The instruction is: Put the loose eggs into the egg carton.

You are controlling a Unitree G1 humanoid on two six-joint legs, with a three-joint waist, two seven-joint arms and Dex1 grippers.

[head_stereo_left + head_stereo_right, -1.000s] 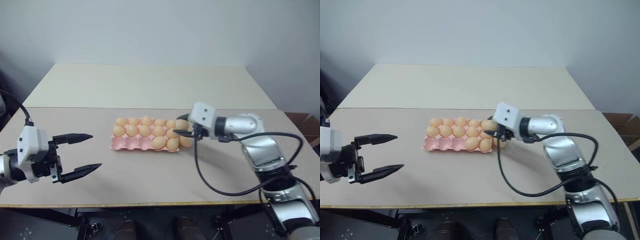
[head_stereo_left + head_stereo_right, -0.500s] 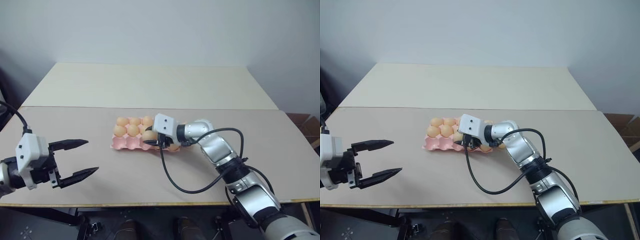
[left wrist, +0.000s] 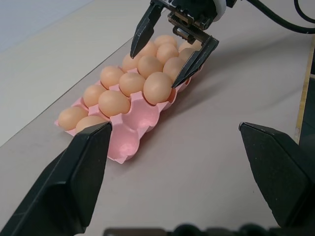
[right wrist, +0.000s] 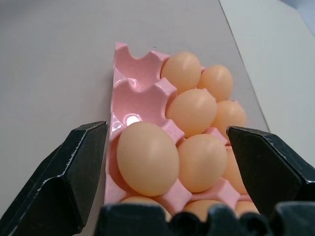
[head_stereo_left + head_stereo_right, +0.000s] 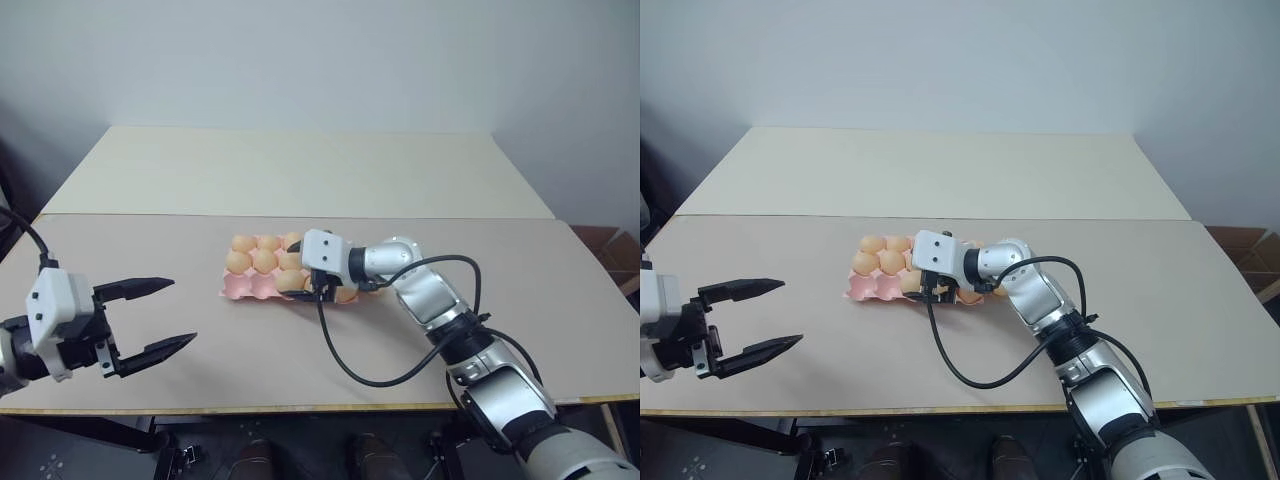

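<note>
Two grippers show in the head views. Nearest, at the table's (image 5: 300,370) front left, the left gripper (image 5: 160,318) hangs with its fingers spread wide and nothing between them, well apart from the carton (image 5: 240,288), which lies at mid-table with its long side across the view. The right gripper (image 3: 170,59) reaches leftward over the carton's near row. Its wrist housing hides part of the fingers in the head views. The left wrist view shows them plainly: both fingers stand wide apart, straddling the egg (image 3: 157,87) that sits in a near-row cup, and neither pad touches it. The right wrist view shows the same egg (image 4: 147,158) resting in its cup between the open fingers, with two bare pink cups beyond it in that row toward the carton's left end. Eggs fill the cups of the two farther rows as far as can be seen; the arm covers the right end. Behind the carton, a second, paler tabletop (image 5: 300,165) runs back to the wall.
</note>
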